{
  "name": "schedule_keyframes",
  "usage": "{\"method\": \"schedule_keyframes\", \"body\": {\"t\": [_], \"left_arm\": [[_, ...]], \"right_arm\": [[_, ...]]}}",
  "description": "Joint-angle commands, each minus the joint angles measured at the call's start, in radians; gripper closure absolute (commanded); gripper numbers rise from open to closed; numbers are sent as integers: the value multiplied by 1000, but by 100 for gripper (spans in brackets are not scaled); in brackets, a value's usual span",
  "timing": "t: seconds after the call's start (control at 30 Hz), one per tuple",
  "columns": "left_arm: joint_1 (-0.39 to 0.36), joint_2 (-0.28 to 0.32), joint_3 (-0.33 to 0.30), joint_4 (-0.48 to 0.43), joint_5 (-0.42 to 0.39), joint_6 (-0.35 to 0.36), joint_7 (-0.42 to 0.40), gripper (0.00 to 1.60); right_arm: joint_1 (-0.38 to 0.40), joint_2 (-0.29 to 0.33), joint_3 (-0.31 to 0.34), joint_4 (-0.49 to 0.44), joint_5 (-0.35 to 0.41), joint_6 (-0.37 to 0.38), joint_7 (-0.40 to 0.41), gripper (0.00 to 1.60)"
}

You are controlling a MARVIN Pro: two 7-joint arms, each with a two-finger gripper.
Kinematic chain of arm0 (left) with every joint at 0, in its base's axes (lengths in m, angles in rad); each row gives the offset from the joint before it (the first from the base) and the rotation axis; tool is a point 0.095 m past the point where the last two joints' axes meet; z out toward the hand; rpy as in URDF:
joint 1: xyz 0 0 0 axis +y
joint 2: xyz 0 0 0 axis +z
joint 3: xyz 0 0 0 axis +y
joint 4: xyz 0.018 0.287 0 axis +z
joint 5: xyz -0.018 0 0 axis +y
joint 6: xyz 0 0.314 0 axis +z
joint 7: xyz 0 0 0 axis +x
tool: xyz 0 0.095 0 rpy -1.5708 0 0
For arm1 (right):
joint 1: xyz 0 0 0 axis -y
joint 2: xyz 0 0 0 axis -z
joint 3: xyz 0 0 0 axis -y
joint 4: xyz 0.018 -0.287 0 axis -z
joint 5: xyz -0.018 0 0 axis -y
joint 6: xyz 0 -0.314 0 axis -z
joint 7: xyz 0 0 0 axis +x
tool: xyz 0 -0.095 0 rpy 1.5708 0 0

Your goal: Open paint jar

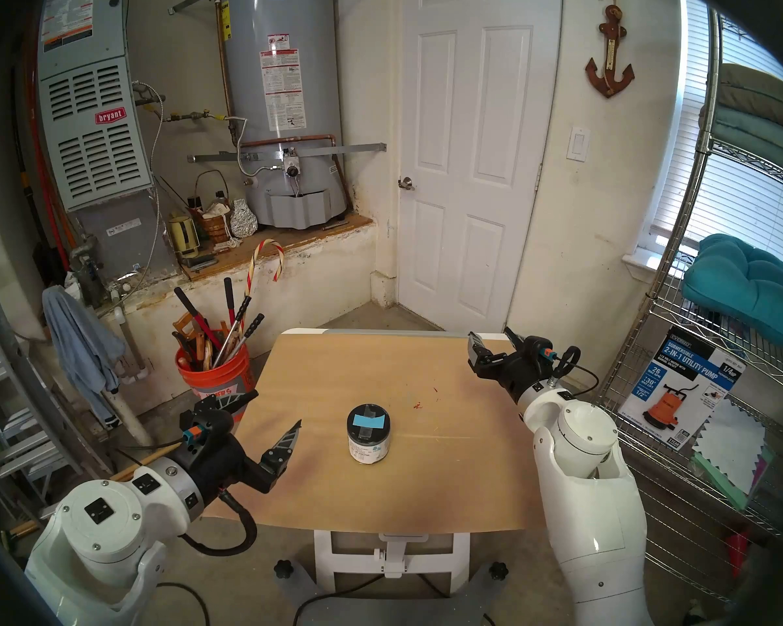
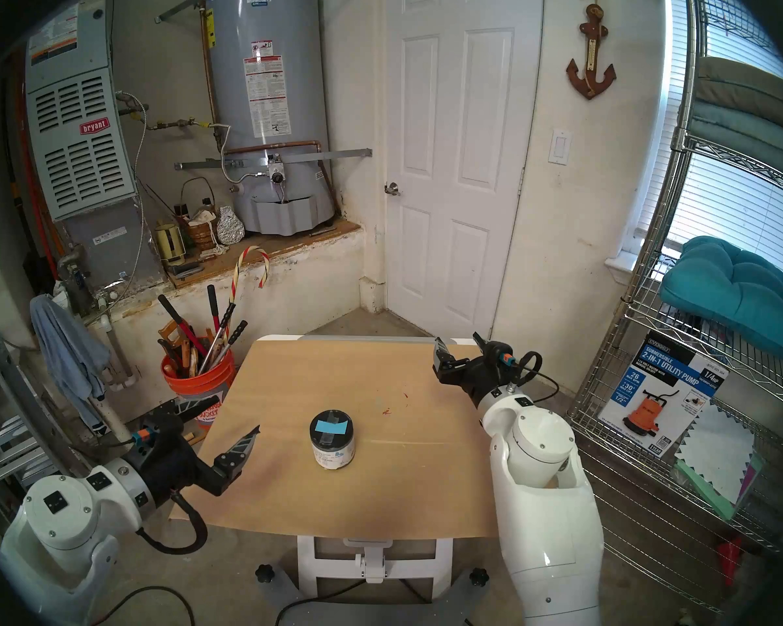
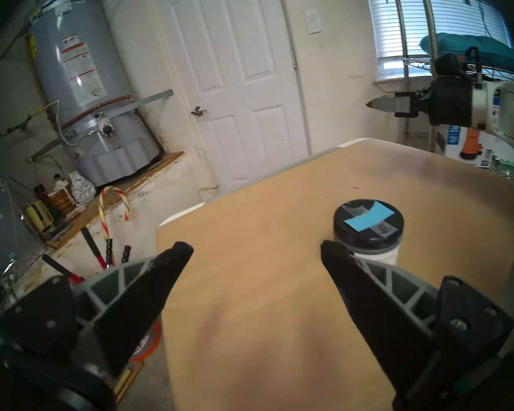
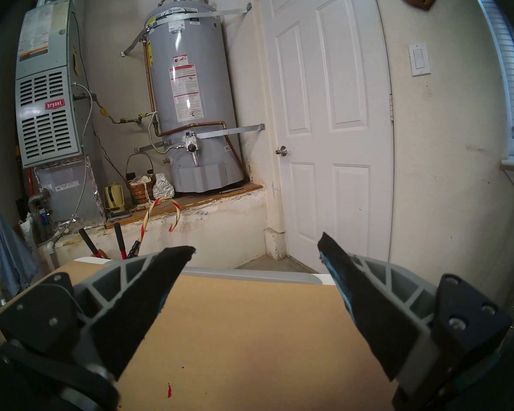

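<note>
The paint jar [image 1: 368, 444] stands upright near the middle of the tan table [image 1: 380, 494]. It is small and squat, with a white label and a black lid [image 1: 368, 419] bearing a taped light-blue rectangle. The lid sits on the jar. My left gripper [image 1: 276, 408] is open and empty, hovering over the table's left edge, a short way left of the jar. In the left wrist view the jar [image 3: 368, 232] lies just beyond my right-hand fingertip [image 3: 328, 247]. My right gripper [image 1: 490, 333] is open and empty above the far right corner; the jar is out of the right wrist view.
An orange bucket [image 1: 213, 376] full of long-handled tools stands on the floor by the table's left side. A wire shelf rack [image 1: 661, 340] with a pump box [image 1: 679, 390] and teal cushion stands at the right. Small red flecks [image 1: 418, 404] mark the tabletop.
</note>
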Motion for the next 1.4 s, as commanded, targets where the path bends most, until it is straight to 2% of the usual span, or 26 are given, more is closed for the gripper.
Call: {"method": "schedule_keyframes", "body": {"t": [0.0, 0.07, 0.17, 0.27, 0.47, 0.5, 0.53, 0.77, 0.83, 0.87, 0.93, 0.97, 1.0, 1.03, 1.13, 1.17, 1.2, 1.23, 1.37], "left_arm": [[109, 50, -72, -2, -26, -88, -116, 0], [104, 51, -70, 19, -32, -106, -142, 0], [75, 73, -32, 52, -16, -125, -170, 0], [36, 74, 15, 79, 6, -163, -170, 0], [-50, 99, 105, 132, 29, -185, -165, 0], [-82, 95, 124, 148, 36, -180, -181, 0], [-77, 107, 132, 147, 36, -186, -171, 0], [-161, 117, 193, 199, 23, -131, -180, 0], [-207, 112, 216, 221, 30, -120, -189, 0], [-196, 113, 215, 212, 27, -121, -179, 0], [-234, 99, 233, 225, 16, -115, -187, 0], [-227, 93, 230, 222, 8, -118, -178, 0], [-276, 85, 249, 247, 2, -106, -190, 0], [-240, 76, 231, 230, -16, -114, -175, 0], [-301, 64, 252, 269, -34, -103, -187, 0], [-288, 63, 246, 263, -36, -105, -182, 0], [-325, 65, 264, 282, -35, -94, -190, 0], [-315, 68, 263, 277, -38, -92, -192, 0], [-369, 70, 298, 316, -32, -68, -208, 0]], "right_arm": [[9, 0, 0, -20, 0, -3, 0, 0], [9, 0, 0, -21, 0, -2, 0, 0], [9, 0, 0, -21, 0, -2, 0, 0], [9, 0, 0, -21, 0, -2, 0, 0], [9, 0, 0, -21, 0, -3, 0, 0], [9, 0, 0, -21, 0, -3, 0, 0], [9, 0, 0, -20, 0, -3, 0, 0], [9, 0, 0, -20, 0, -3, 0, 0], [9, 0, 0, -20, 0, -3, 0, 0], [9, 0, 0, -20, 0, -3, 0, 0], [9, 0, 0, -20, 0, -3, 0, 0], [10, 0, 0, -20, 0, -3, 0, 0], [10, 0, 0, -20, 0, -3, 0, 0], [10, 0, 0, -19, 0, -3, 0, 0], [10, 0, 0, -19, 0, -3, 0, 0], [10, 0, 0, -19, 0, -3, 0, 0], [10, 0, 0, -19, 0, -3, 0, 0], [10, 0, 0, -19, 0, -3, 0, 0], [10, 0, 0, -20, 0, -3, 0, 0]]}}
